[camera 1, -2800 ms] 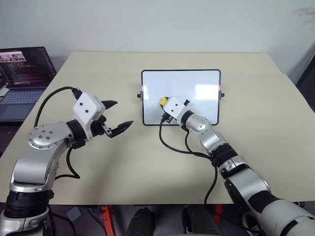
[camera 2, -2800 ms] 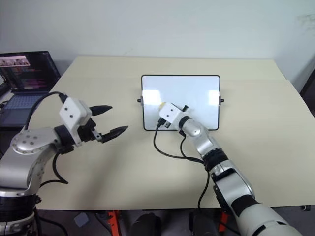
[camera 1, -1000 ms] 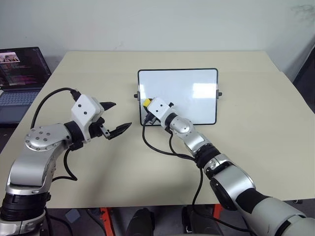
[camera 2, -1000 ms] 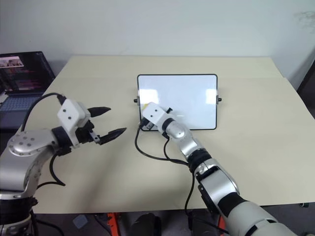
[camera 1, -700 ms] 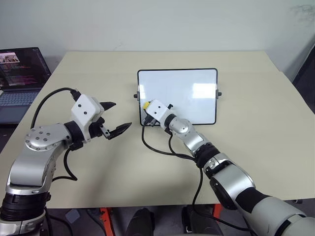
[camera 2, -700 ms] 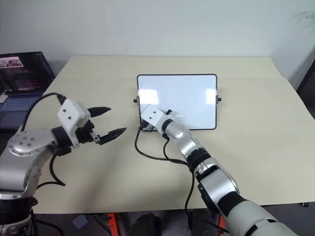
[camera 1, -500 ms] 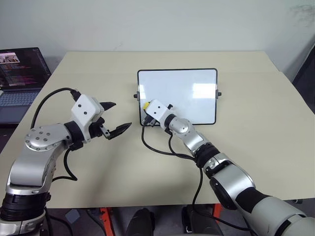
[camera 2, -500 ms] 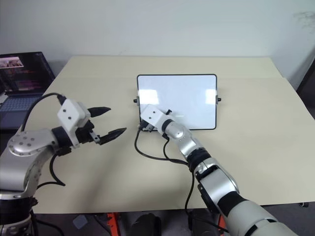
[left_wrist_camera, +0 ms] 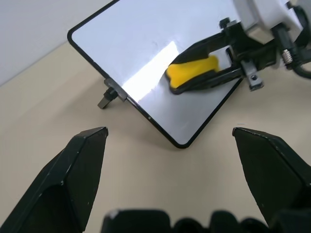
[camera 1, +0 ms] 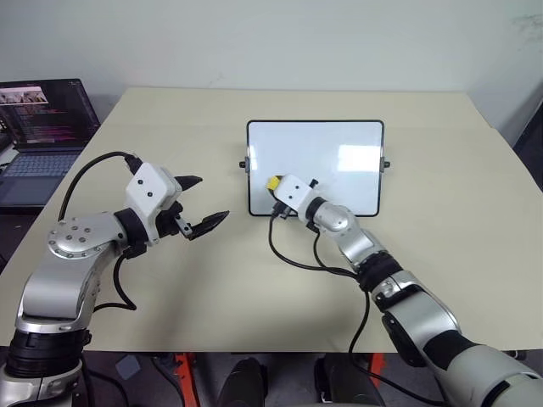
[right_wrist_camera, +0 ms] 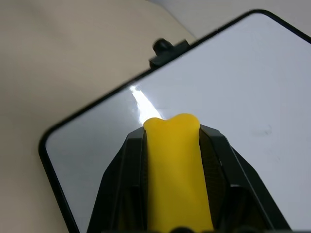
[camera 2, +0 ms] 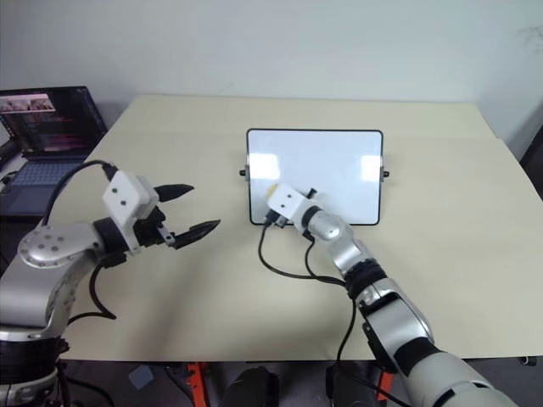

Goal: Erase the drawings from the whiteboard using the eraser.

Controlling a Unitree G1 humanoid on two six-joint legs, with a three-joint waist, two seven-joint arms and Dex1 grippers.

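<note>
Beige table [camera 1: 170,280]; my right gripper [right_wrist_camera: 171,133] clenches the soft, squashing eraser [right_wrist_camera: 176,174] mid-length against the glossy whiteboard [camera 1: 339,140]

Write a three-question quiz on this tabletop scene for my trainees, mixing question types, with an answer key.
1. True or false: the right end effector is shut on the small yellow oblong eraser.
2. Over which part of the small glossy white whiteboard with a thin black frame is the eraser held? A) its far right corner B) its near left part C) off the board
3. Fill in: the left end effector hangs over the beige table with its fingers ____.

Key: 1 true; 2 B; 3 open.
</note>
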